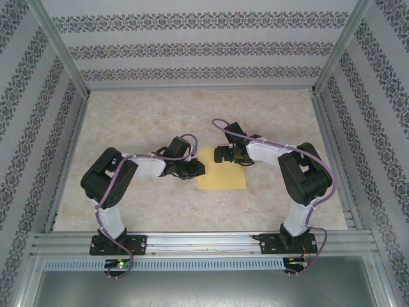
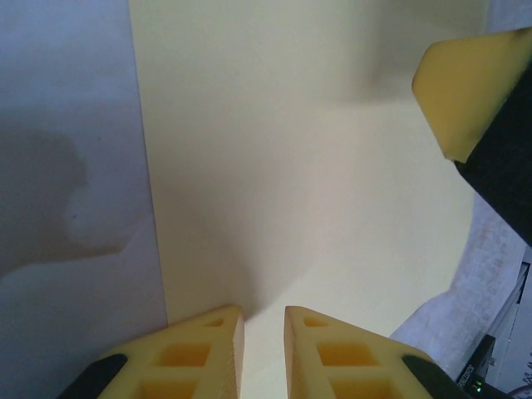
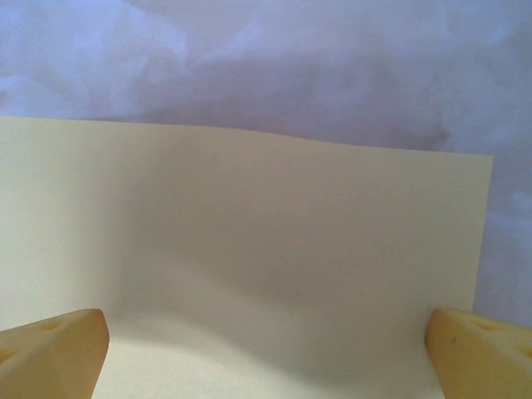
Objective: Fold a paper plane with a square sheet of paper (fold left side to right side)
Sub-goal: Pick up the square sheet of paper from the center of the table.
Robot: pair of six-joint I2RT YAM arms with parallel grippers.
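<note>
The square sheet of paper (image 1: 222, 178) lies flat and yellow on the table between the two arms. My left gripper (image 1: 193, 168) sits at the sheet's left edge. In the left wrist view its fingers (image 2: 208, 349) are drawn close, and the paper (image 2: 299, 166) lies flat under their tips, with a shadow on it. My right gripper (image 1: 225, 153) stands at the sheet's far edge, open wide. Its fingertips (image 3: 58, 345) straddle the paper (image 3: 249, 233) with nothing gripped. One right fingertip (image 2: 457, 91) shows over the sheet's far corner.
The marble-patterned tabletop (image 1: 160, 115) is boxed in by patterned walls on three sides. An aluminium rail (image 1: 204, 242) carrying both arm bases runs along the near edge. Both arms bend inward toward the middle.
</note>
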